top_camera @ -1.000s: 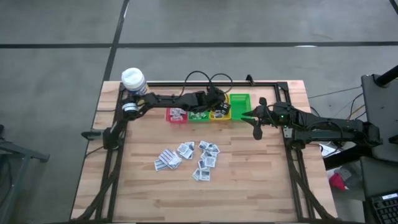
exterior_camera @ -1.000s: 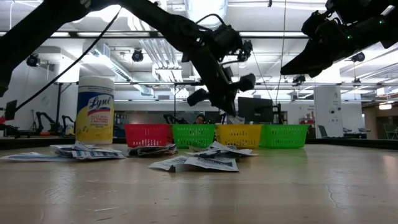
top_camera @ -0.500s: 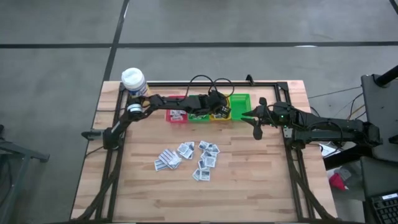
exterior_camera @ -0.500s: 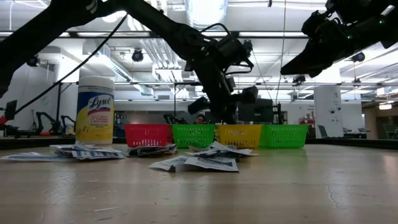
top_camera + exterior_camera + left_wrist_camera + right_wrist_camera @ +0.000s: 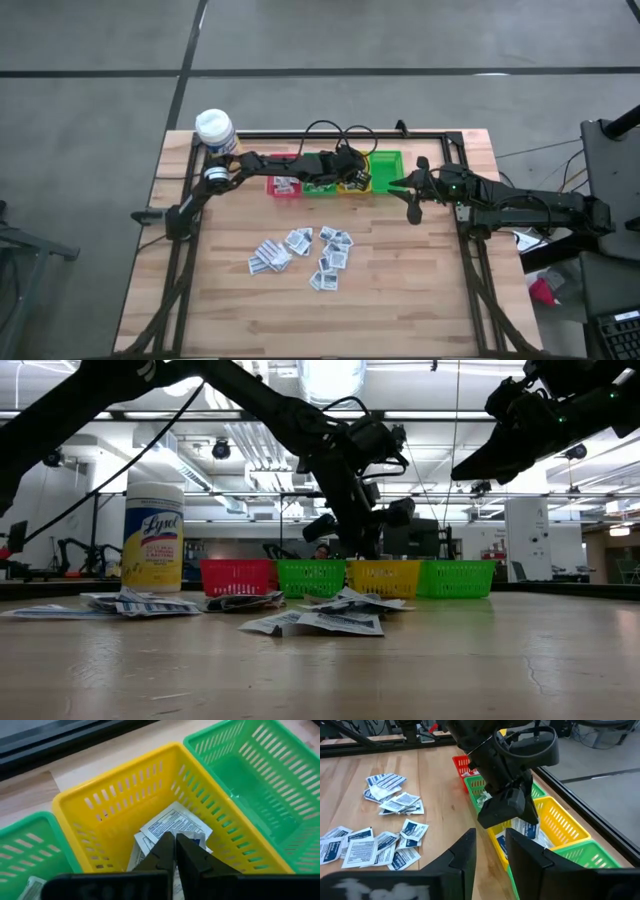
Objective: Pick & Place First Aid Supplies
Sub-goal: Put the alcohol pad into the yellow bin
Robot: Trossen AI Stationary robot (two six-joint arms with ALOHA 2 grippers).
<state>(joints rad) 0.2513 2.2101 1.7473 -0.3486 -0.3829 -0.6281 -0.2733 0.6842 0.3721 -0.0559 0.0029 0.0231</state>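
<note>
Several white sachets lie loose in the middle of the wooden table. At the far side a red bin, a green bin, a yellow bin and another green bin stand in a row. My left gripper reaches down into the yellow bin, fingers together, right above the sachets lying in it. My right gripper hangs open and holds nothing to the right of the bins, above the table. My left gripper comes slanting down from above into the yellow bin, its fingertips right at the topmost sachet there. The fingers hide the spot, so I cannot tell whether they touch or pinch it.
A yellow wipes bottle with a white cap stands at the far left corner. A black frame rail runs along the far edge behind the bins. Bare wood lies near the front edge.
My left gripper has sunk toward the yellow bin and now stands with its fingertips inside it. The right arm and the loose sachets have kept still.
</note>
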